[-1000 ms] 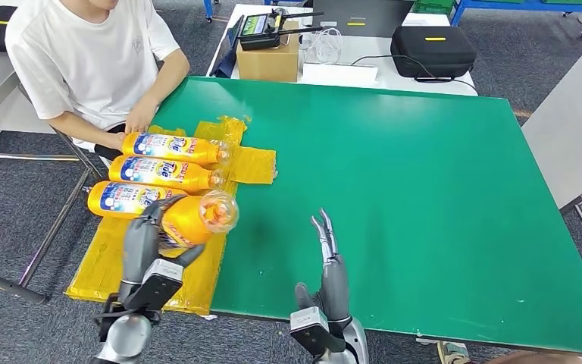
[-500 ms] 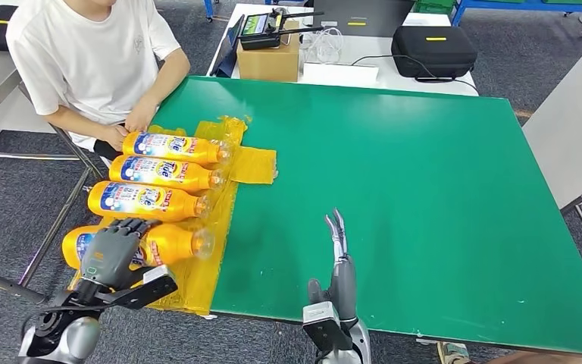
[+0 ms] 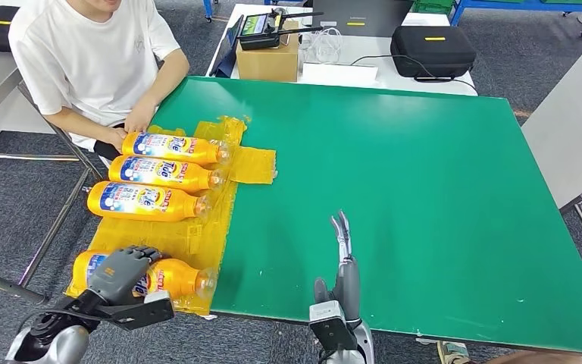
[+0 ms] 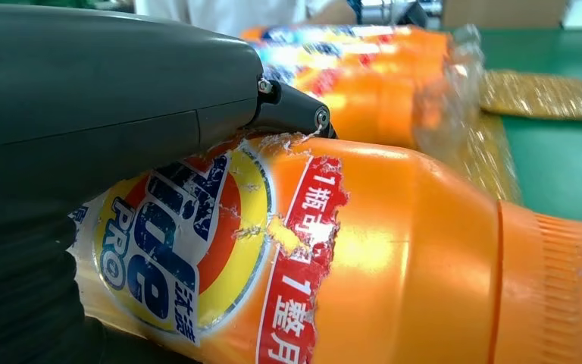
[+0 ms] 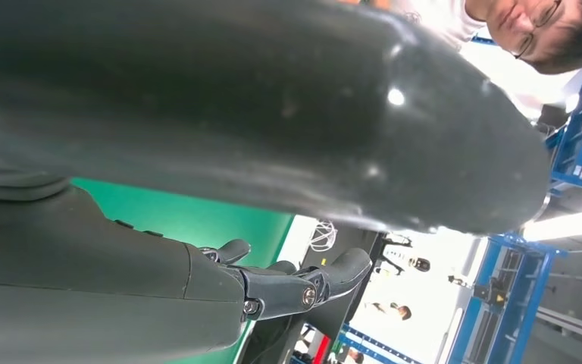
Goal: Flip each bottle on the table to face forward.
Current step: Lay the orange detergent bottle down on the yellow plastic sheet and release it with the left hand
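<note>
Left hand (image 3: 121, 269) wraps over the nearest bottle (image 3: 170, 277), grasping its body at the label end. That bottle lies on its side on the yellow sheet (image 3: 186, 236) at the table's (image 3: 394, 189) near left corner, cap pointing right toward the green surface. From the left wrist camera, the label (image 4: 197, 243) faces up and out, with a torn patch near its middle. The step in hand appears to be setting this bottle down with its front showing. To do it well, the hand should keep the label turned upward, settle the bottle flat so it cannot roll, and only then loosen its fingers and lift straight away.

Right hand (image 3: 341, 262) stands idle over the table's near edge, fingers straight and apart, holding nothing.

Farther along the sheet, three more bottles (image 3: 145, 200) lie side by side in a row, labels up, caps to the right, with a gap between them and the held one. Beyond them a person (image 3: 91, 61) in a white shirt sits at the table's far left corner.
</note>
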